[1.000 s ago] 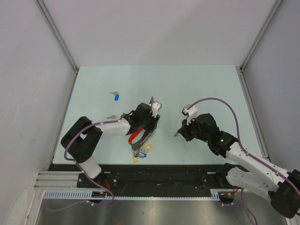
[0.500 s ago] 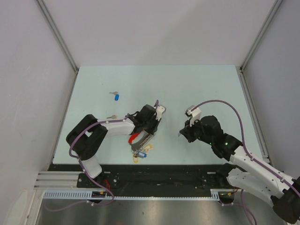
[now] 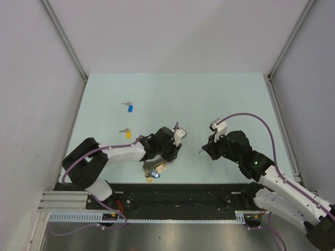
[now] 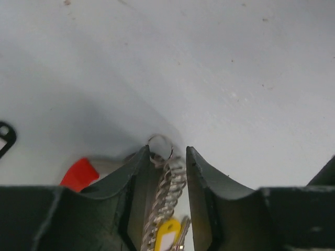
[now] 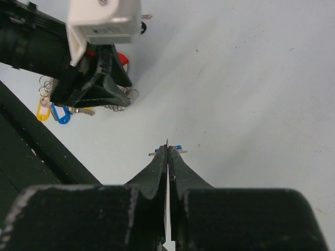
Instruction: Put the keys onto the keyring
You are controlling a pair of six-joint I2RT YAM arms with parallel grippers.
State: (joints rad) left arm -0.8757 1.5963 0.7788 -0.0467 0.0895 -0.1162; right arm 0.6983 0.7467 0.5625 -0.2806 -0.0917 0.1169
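two loose keys lie toward the bench's [image 3: 220, 99] left edge, a blue-headed key [image 3: 130, 108] and a yellow-headed key [image 3: 127, 134]. the keyring [image 4: 79, 173] sits by the near edge under the left end effector [image 4: 167, 154], whose jaws stand narrowly apart astride a chain [image 4: 168, 183]. the right end effector [image 5: 167, 149] is pinched tight on a third key [image 5: 178, 148], held only at the tips, so it may twist or drop on approach. the chain could snag and drag the ring. a white label [image 5: 107, 32] carries print too small to read.
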